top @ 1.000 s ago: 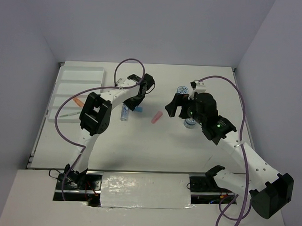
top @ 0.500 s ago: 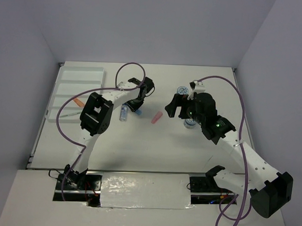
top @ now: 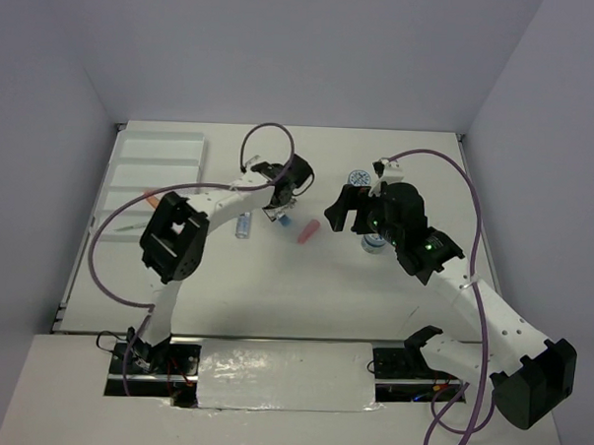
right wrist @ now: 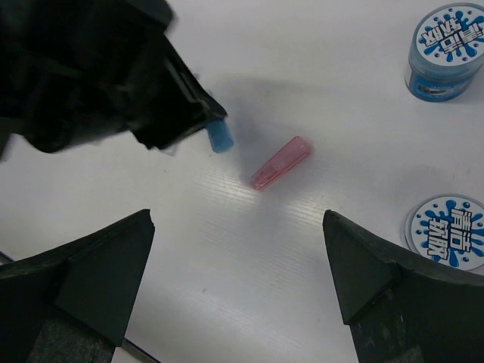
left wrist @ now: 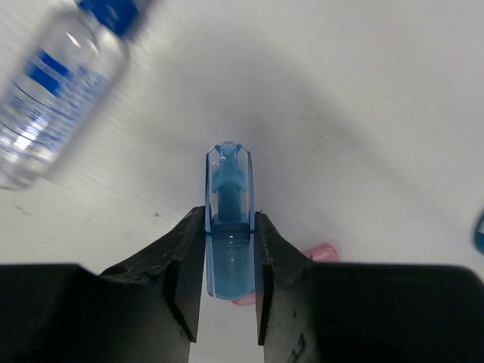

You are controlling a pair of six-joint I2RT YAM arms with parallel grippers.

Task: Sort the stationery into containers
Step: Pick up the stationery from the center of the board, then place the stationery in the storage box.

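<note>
1. Left gripper (left wrist: 229,221) has shifted rightward toward the desk's middle since a second ago; its jaws are clamped on the light blue translucent plastic piece (left wrist: 229,178).
2. Small clear plastic bottle with blue cap (left wrist: 53,91) lies nearby, to the left.
3. Pink tapered plastic piece (right wrist: 281,162) lies mid-desk, near the blue piece, not touching.
4. Right gripper (right wrist: 238,219) hangs above it, jaws spread wide, holding nothing.
5. White rectangular plastic tray (top: 152,147) sits at the far-left corner.
</note>
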